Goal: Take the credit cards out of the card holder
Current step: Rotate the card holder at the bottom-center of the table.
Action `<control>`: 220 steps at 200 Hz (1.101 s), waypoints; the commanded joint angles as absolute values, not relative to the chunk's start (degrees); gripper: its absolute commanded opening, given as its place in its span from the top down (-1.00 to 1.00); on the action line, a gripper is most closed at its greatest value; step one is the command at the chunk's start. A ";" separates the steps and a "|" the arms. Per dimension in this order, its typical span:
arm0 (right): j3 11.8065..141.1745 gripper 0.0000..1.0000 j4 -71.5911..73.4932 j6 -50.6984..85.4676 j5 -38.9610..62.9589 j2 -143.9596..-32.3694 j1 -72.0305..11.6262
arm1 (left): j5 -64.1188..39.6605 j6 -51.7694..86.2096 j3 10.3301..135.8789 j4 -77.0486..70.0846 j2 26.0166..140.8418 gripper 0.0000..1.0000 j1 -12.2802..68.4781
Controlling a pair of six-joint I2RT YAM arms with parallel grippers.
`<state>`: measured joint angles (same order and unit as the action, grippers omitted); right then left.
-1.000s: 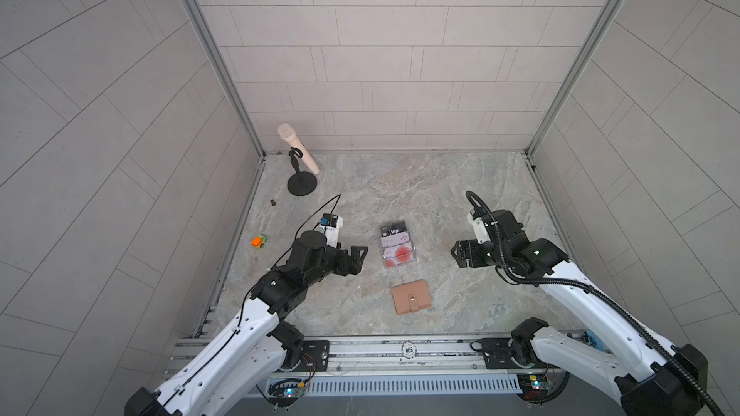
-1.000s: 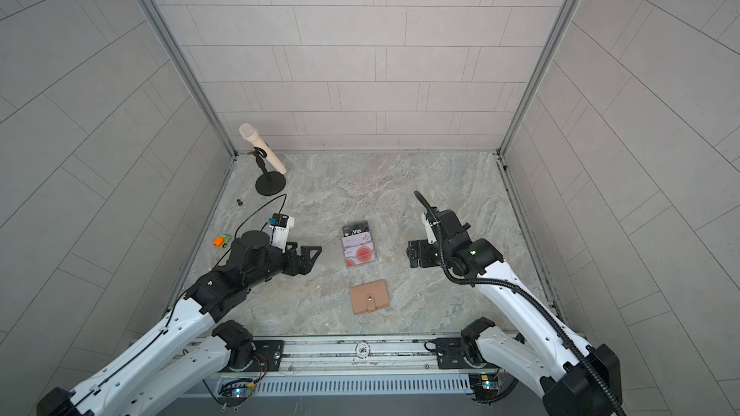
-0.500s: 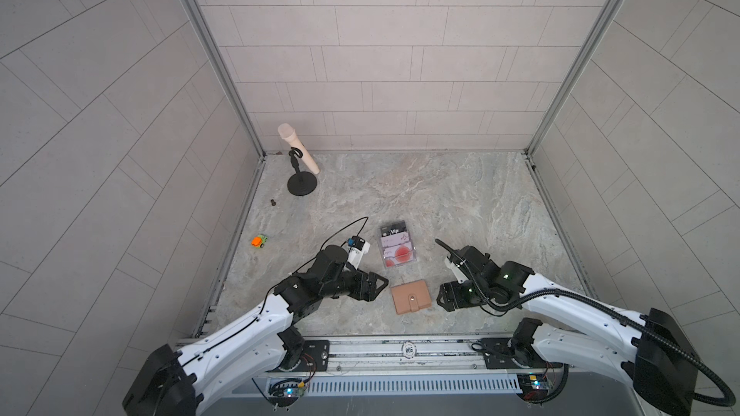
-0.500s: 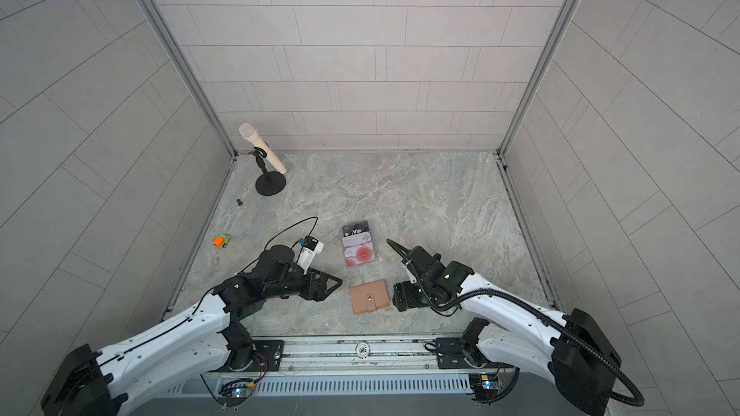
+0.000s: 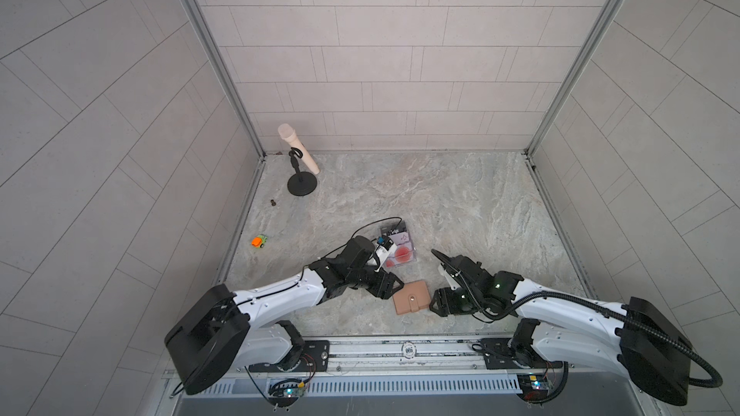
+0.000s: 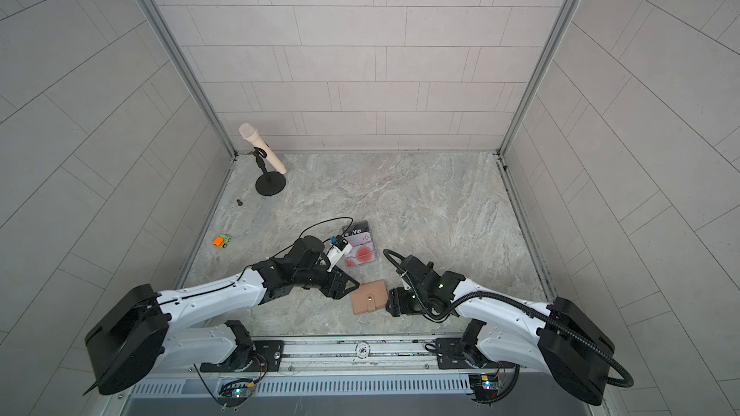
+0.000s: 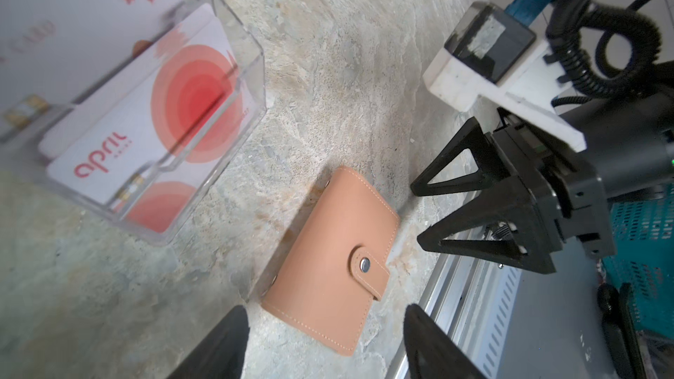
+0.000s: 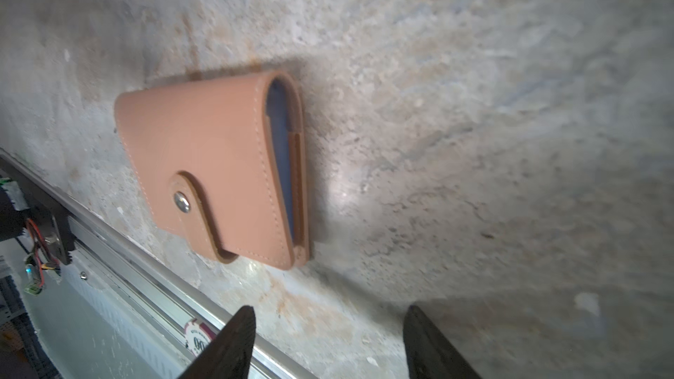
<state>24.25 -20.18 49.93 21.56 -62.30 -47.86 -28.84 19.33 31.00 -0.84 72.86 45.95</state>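
- The tan card holder (image 5: 411, 297) (image 6: 369, 297) is lying flat on the counter (image 5: 440, 202), at about 6 o'clock on the marble and near the front rail.
- Its strap is sitting snapped shut over the metal stud, as the left wrist view (image 7: 333, 264) is showing.
- In the right wrist view the card holder (image 8: 211, 173) is gaping slightly along one side, and a blue layer (image 8: 279, 140) is showing inside the fold.
- The left arm (image 5: 280, 294) is reaching in low, with the left jaws sitting at the holder's 10 o'clock, just beside its edge.
- The left jaws are standing spread and pinching nothing. Their fingertips (image 7: 233, 340) are framing the holder's near corner, and I cannot tell whether they are touching it.
- The right arm (image 5: 560, 306) is lying low too, with the right jaws at the holder's 3 o'clock, just beside it with a thin gap showing.
- The right jaws are also standing spread and empty. Their fingertips (image 8: 233, 340) are pointing toward the holder, which is lying ahead of them.
- A clear acrylic box (image 5: 412, 252) (image 7: 248, 103) is standing at the holder's 12 o'clock, with red-circle cards (image 7: 146, 129) leaning inside it.
- A microphone (image 5: 298, 150) is resting on its black stand in the counter's 11 o'clock corner.
- A small orange toy car (image 5: 259, 241) is sitting at the 9 o'clock edge.
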 commanded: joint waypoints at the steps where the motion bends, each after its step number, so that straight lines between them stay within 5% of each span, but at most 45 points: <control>1: 23.01 -0.31 -16.27 53.25 22.06 -63.32 -48.92 | -31.56 15.11 33.87 -1.68 75.47 -0.38 46.09; 220: 26.80 0.31 -8.37 56.92 18.14 -72.58 -48.90 | -34.51 20.51 23.11 -13.01 79.80 -0.18 46.64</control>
